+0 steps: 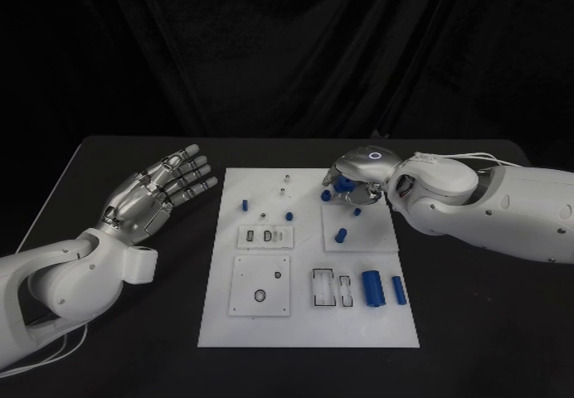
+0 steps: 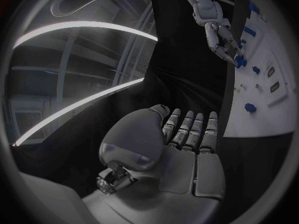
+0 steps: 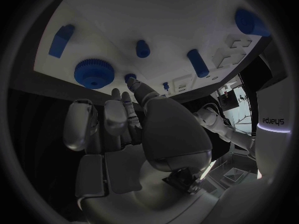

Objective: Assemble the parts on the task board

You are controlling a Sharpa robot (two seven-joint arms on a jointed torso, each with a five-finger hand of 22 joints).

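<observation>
White and flat, the rectangular task board (image 1: 305,323) lay in the middle of the black table (image 1: 119,166), with small blue plastic parts spread over it. Two blue cylinders (image 1: 372,289) lay side by side near the board's right edge, just beside a row of dark-outlined rectangular slots (image 1: 325,288). A short blue peg (image 1: 340,235) lay on a raised white square plate (image 1: 376,240) on the board's right half, and another small blue peg (image 1: 245,204) stood near the left edge. A blue toothed gear wheel (image 3: 93,73) sat at the far right of the board, close to the fingertips of the right hand.

The right hand (image 1: 359,176) was poised over the board's far right corner, fingers pointed down among the blue pieces there. Its fingers (image 3: 134,87) were partly curled, with a small blue peg (image 3: 129,77) at their tips; whether that peg was pinched or only touched could not be told.

The left hand (image 1: 156,195) hovered over the bare table just beside the board's left edge, palm sideways, fingers (image 2: 187,129) stretched out flat and slightly apart, holding nothing.
</observation>
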